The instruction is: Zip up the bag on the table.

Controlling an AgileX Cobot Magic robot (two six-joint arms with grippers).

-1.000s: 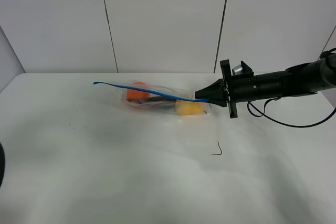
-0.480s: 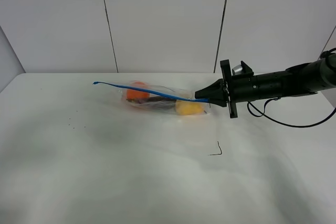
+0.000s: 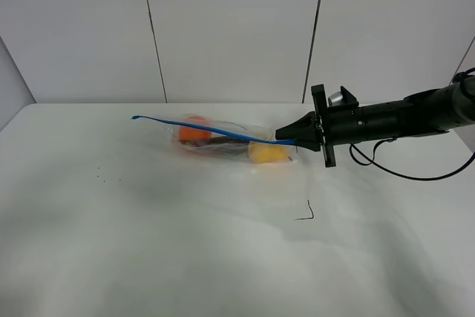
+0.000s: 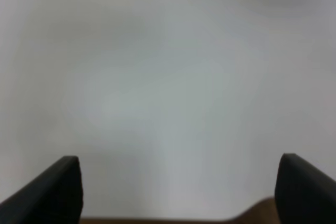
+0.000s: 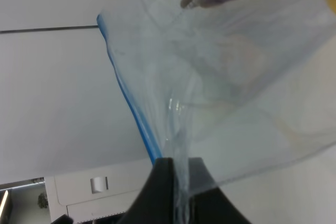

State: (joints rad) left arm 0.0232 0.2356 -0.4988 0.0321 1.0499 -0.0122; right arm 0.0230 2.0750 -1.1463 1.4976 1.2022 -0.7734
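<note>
Since the earlier frames only one thing has changed: a dark rounded shape that sat at the left edge of the exterior view, well away from the bag, is gone; the bag and the right arm have stayed put.

The bag (image 3: 226, 141) lies on the far part of the table (image 3: 185, 243), its blue zipper strip (image 3: 215, 130) running along its upper edge and lifted clear at the end away from the arm. Through the clear plastic an orange fruit (image 3: 194, 131), a dark purple eggplant (image 3: 223, 146) and a yellow fruit (image 3: 267, 153) show in a row.

At the bag's yellow-fruit end the right gripper (image 3: 286, 136) is pinched tight on the zipper strip's corner; the right wrist view shows plastic and blue strip (image 5: 137, 124) running into its closed fingertips (image 5: 177, 174).

On the table in front of the bag lies a small black hook-shaped mark (image 3: 307, 211).

The left gripper (image 4: 178, 182) has its fingers spread wide with nothing between them, over a blurred pale surface.
</note>
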